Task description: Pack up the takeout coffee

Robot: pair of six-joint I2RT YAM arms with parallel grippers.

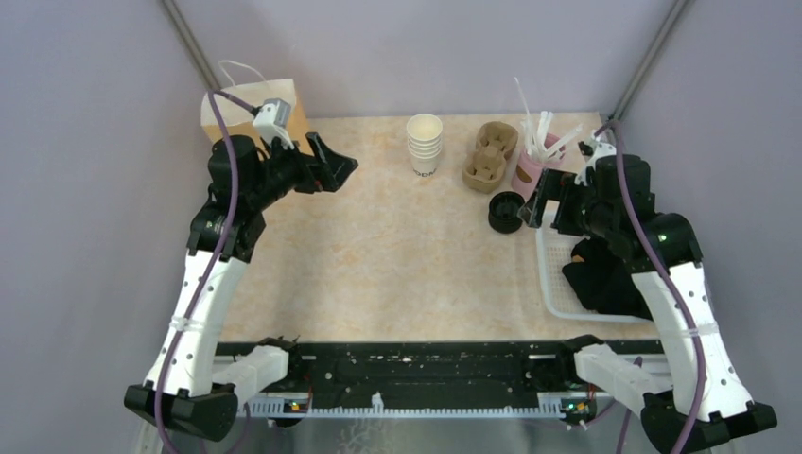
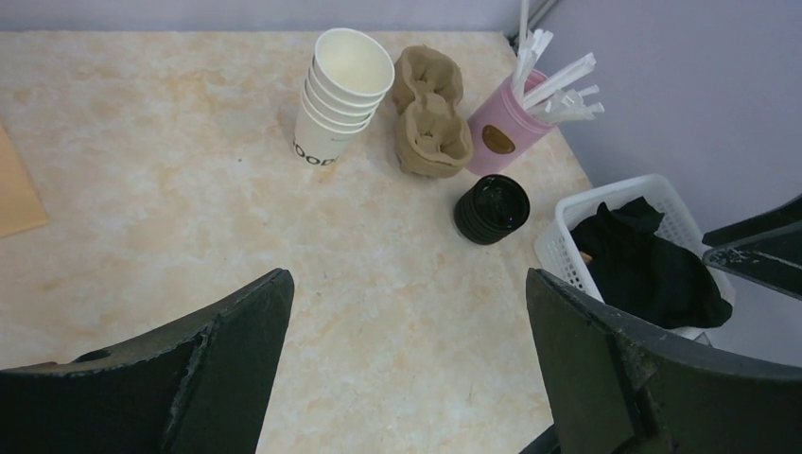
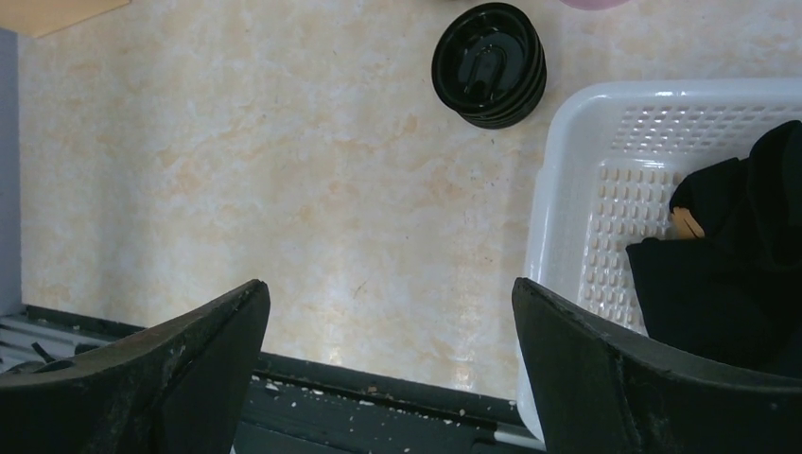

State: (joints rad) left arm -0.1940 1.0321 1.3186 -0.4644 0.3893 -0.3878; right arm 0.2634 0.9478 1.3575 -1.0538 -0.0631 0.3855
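No takeout coffee, a cup with a lid on it, shows in any view. A stack of lidless white cups point(image 1: 425, 142) point(image 2: 342, 95) stands at the back middle of the table. A pile of black lids point(image 1: 506, 211) point(image 2: 492, 208) point(image 3: 489, 63) lies to its right. My left gripper point(image 1: 336, 163) point(image 2: 407, 284) hovers open over the back left, in front of a brown paper bag point(image 1: 251, 109), with nothing between its fingers. My right gripper point(image 1: 539, 203) point(image 3: 390, 288) is open and empty beside the lids.
A brown cardboard cup carrier point(image 1: 492, 156) point(image 2: 430, 118) and a pink holder of wrapped straws point(image 1: 530, 165) point(image 2: 506, 132) stand at the back right. A white basket point(image 1: 558, 284) point(image 3: 567, 170) holding black cloth point(image 1: 596, 274) sits under the right arm.
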